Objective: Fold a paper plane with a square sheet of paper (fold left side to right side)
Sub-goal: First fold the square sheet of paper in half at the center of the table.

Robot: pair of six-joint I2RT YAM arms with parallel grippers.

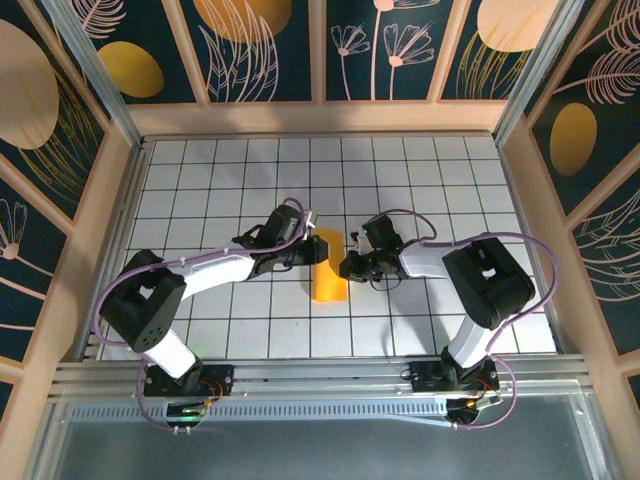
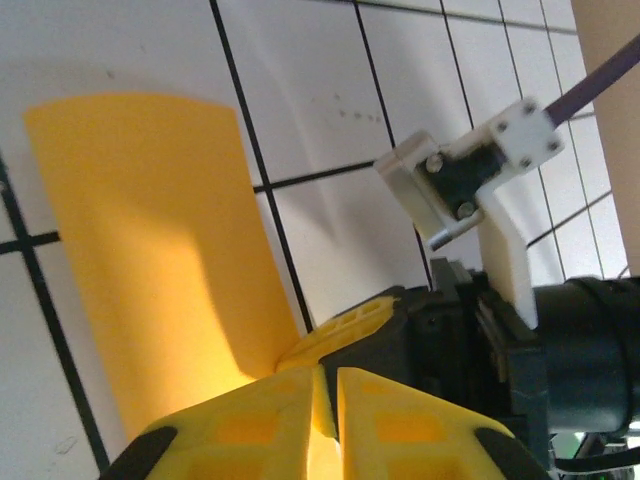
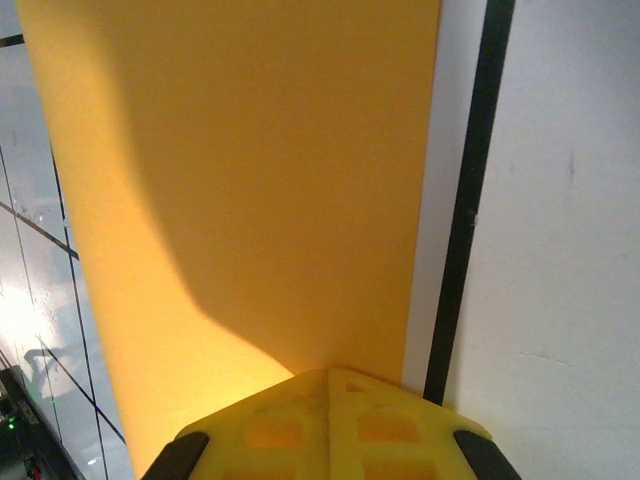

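Gripping the paper [image 1: 329, 272] is the right hand; the left hand, slightly open, is near its opposite edge.

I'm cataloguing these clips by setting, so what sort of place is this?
Most likely a lab test booth for robots, not a home: a left arm and right arm bolted to a metal rail, a white grid-lined table holding one sheet of paper, and decorated wall panels boxing it in.

Left arm [image 1: 215, 268] and right arm [image 1: 430, 262] are built from white links and black joints. Purple cables [image 2: 600, 75] are routed along each. Yellow gridded fingers [image 2: 250, 430] are black farther back; white bracket [image 2: 525, 135] is screwed on.
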